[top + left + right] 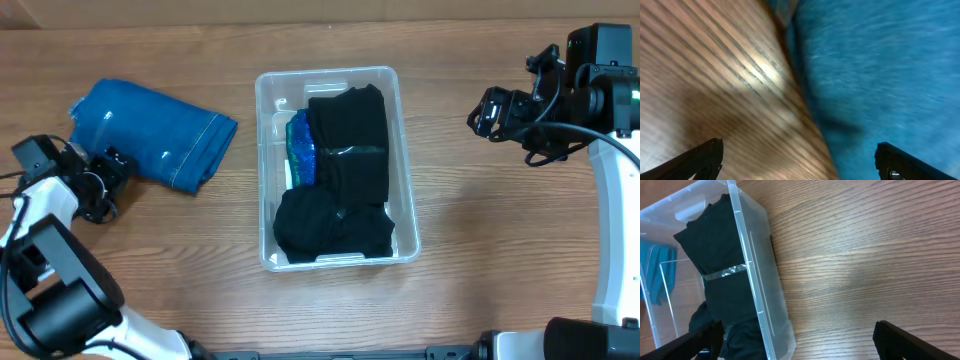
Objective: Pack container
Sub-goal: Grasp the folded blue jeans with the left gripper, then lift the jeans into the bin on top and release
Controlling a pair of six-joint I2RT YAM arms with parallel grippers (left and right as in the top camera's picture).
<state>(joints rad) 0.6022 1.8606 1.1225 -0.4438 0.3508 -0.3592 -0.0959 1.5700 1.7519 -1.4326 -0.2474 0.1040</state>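
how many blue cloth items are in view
2. One folded blue cloth lies on the table left of the container, by the left gripper; one blue piece sits inside against its left wall. Black clothes may hide more.

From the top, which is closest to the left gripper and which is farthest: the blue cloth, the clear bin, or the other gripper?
1. The blue cloth, right beside the left gripper, on the left side.
2. The bin, in the middle.
3. The right gripper, far across on the right side.
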